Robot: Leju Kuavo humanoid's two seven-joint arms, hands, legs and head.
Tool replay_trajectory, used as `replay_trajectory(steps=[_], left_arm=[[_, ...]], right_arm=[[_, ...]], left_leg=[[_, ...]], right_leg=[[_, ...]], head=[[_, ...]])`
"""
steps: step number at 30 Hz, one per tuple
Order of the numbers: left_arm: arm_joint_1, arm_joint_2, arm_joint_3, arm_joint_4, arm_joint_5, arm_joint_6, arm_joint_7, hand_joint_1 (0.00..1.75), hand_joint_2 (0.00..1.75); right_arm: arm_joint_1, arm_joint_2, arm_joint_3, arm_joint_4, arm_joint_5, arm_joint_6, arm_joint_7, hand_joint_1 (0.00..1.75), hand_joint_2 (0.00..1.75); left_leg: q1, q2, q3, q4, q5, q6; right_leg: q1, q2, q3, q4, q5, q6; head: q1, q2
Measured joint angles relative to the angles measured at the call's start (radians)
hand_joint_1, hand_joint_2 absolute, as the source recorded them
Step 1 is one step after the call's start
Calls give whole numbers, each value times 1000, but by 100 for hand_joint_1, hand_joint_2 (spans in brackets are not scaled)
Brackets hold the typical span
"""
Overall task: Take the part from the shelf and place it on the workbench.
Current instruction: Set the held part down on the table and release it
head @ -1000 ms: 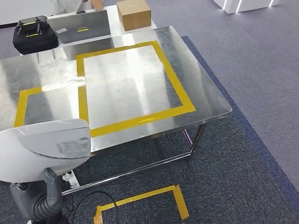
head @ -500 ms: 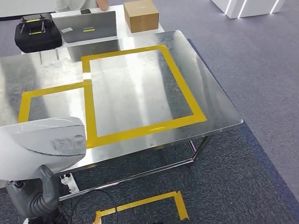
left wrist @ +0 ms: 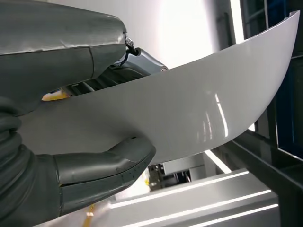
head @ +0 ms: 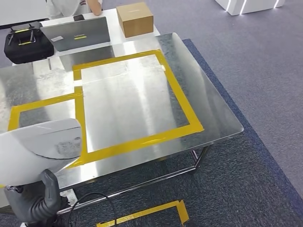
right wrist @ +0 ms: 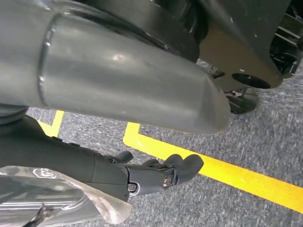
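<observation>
One broad stretch of grey carpet (head: 257, 71) fills the room in the head view, with a darker blue carpet tile strip (head: 250, 156) running beside and under the table. The steel table (head: 210, 101) is polished and reflective, standing on a tubular frame, and yellow tape marks two rectangles on it: a large yellow tape square (head: 178, 101) near the middle and a smaller yellow tape outline (head: 39, 104) to its left. More yellow floor tape (head: 150, 211) lies on the carpet just in front of the table. Behind the steel table stands a white desk (head: 114, 19) carrying a grey laptop (head: 76, 33), a cardboard box (head: 135, 19) and a black case (head: 25, 41); a person's arm (head: 93, 6) rests at its far edge.

The white curved panel (head: 35, 149), the part, is held at lower left, overhanging the table's near edge. The left hand (head: 34, 201) clamps it, thumb under and fingers over in the left wrist view. The right hand (right wrist: 157, 172) hangs above the carpet, fingers loosely curled together, holding nothing.
</observation>
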Motion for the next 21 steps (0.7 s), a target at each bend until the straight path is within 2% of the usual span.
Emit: replay_trajectory(steps=[2, 3, 4, 6, 9, 10, 11, 13, 14, 15, 16, 17, 18, 19, 20, 21], left_arm=[[-22, 19, 29, 5, -72, 8, 26, 175, 175], [-36, 31, 45, 9, -107, 9, 40, 175, 175], [-50, 40, 61, 13, -135, 8, 53, 175, 175], [-71, 56, 89, 20, -162, 7, 68, 175, 175], [-84, 69, 112, 26, -181, 9, 73, 175, 175], [-89, 71, 117, 28, -201, 14, 78, 175, 175], [-98, 76, 122, 32, -234, 22, 89, 175, 175], [-129, 92, 138, 47, -332, 41, 128, 175, 175], [-151, 104, 151, 61, -384, 48, 154, 175, 175], [-177, 117, 165, 77, -432, 55, 178, 175, 175], [-206, 133, 182, 99, -480, 60, 203, 175, 175], [-239, 149, 201, 124, -528, 66, 227, 175, 175], [-274, 165, 220, 154, -581, 72, 251, 175, 175], [-310, 185, 237, 189, -635, 77, 274, 175, 175], [-346, 204, 252, 228, -684, 81, 293, 175, 175], [-381, 223, 263, 271, -724, 82, 308, 175, 175]], right_arm=[[-1, 0, 3, 0, 8, 3, -1, 0, 0], [-2, 0, 5, 0, 10, 5, -2, 0, 0], [-3, 0, 7, 0, 12, 6, -2, 0, 0], [-5, 1, 10, 0, 13, 8, -4, 0, 0], [-6, 0, 14, 0, 15, 8, -5, 0, 0], [-7, 0, 14, 0, 17, 9, -5, 0, 0], [-7, 0, 15, 0, 20, 11, -6, 0, 0], [-7, 0, 20, 0, 28, 17, -6, 0, 0], [-7, 0, 23, 0, 32, 21, -6, 0, 0], [-8, -1, 26, 0, 36, 26, -6, 0, 0], [-10, -1, 30, 0, 40, 30, -5, 0, 0], [-12, -1, 33, 0, 44, 34, -5, 0, 0], [-16, -2, 36, 0, 47, 37, -5, 0, 0], [-20, -2, 40, 0, 51, 40, -5, 0, 0], [-23, -2, 44, 0, 54, 43, -5, 0, 0], [-26, -3, 48, 0, 57, 46, -5, 0, 0]], left_leg=[[-1, 0, 27, -112, 100, 7], [-3, -1, 46, -169, 137, 12], [-6, -1, 62, -215, 155, 17], [-12, -2, 71, -244, 151, 24], [-5, -1, 81, -266, 152, 34], [-2, 0, 86, -272, 153, 37], [-1, 0, 88, -274, 153, 41], [0, 1, 89, -274, 150, 45], [0, 0, 90, -274, 149, 46], [0, -1, 92, -274, 148, 46], [0, -1, 95, -273, 146, 44], [1, -2, 99, -273, 143, 42], [-1, -2, 101, -271, 139, 38], [-3, -3, 102, -269, 137, 33], [-5, -3, 101, -267, 136, 27], [-7, -3, 99, -267, 137, 22]], right_leg=[[0, 3, 21, 0, -14, 3], [2, 4, 27, 0, -20, 6], [2, 4, 30, 0, -24, 11], [2, 5, 26, -2, -27, 23], [2, 4, 19, 8, -39, 40], [2, 4, 3, 40, -57, 44], [1, 3, -28, 96, -81, 48], [-1, 3, -109, 235, -127, 53], [-1, 3, -141, 279, -130, 55], [-1, 3, -154, 283, -111, 55], [-2, 2, -147, 247, -74, 54], [-2, 0, -123, 179, -27, 52], [-1, -2, -95, 111, 7, 50], [0, -3, -70, 55, 28, 45], [1, -3, -56, 23, 35, 40], [3, -1, -51, 15, 31, 34]], head=[[0, 0], [0, 0], [-1, 0], [-2, 0], [-2, 0], [-1, 0], [0, 0], [0, 0], [0, 0], [0, 0], [1, 0], [0, 0], [1, 0], [0, 0], [-1, 0], [-2, 0]])
